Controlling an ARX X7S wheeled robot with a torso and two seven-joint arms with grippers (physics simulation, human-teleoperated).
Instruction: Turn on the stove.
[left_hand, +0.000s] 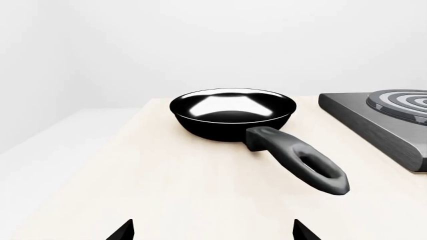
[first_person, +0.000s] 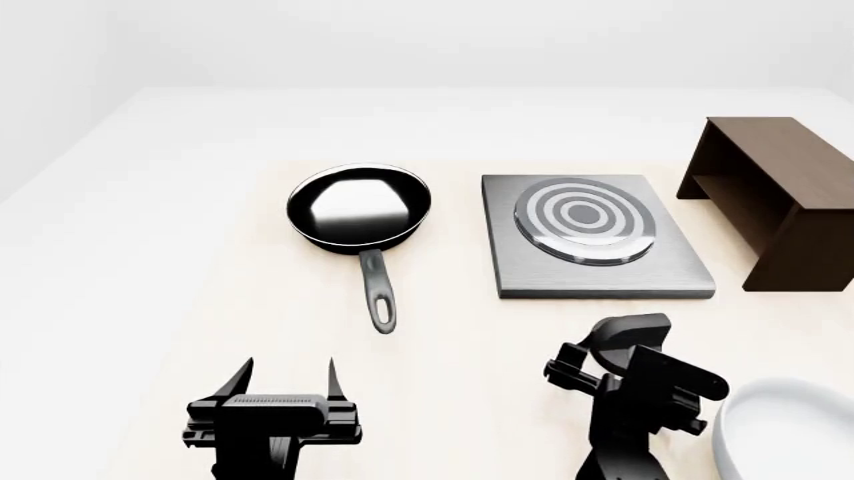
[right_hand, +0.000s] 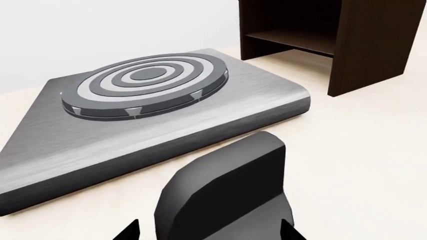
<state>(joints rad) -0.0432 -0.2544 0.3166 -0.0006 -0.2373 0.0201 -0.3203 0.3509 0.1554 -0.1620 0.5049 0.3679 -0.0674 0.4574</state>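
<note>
The stove (first_person: 598, 265) lay flat on the pale wood-grained bench (first_person: 454, 340), a square slab of brushed grey metal with rounded corners, right of centre and towards the far side. On it sat a raised round burner (first_person: 583, 219) of concentric light and dark rings, with small pale notches around its dark rim in the right wrist view. A black knob stood just in front of the stove.

Left of the stove, apart from it, stood a glossy black frying pan (first_person: 359, 206), its matte handle (first_person: 378, 291) with a looped end pointing towards the near side. To the right of the stove stood a dark brown wooden box (first_person: 771, 199), open-fronted with a shelf inside. At the near right corner showed part of a smooth white curved object (first_person: 787, 435).

The left pincer (first_person: 288, 378) hovered over bare bench at the near left, its two black fingers spread apart and empty. The right pincer (first_person: 627, 345) hung just near of the stove's front edge, by the knob; its fingers were spread apart, and the dark angular knob showed beyond them in the wrist view
</note>
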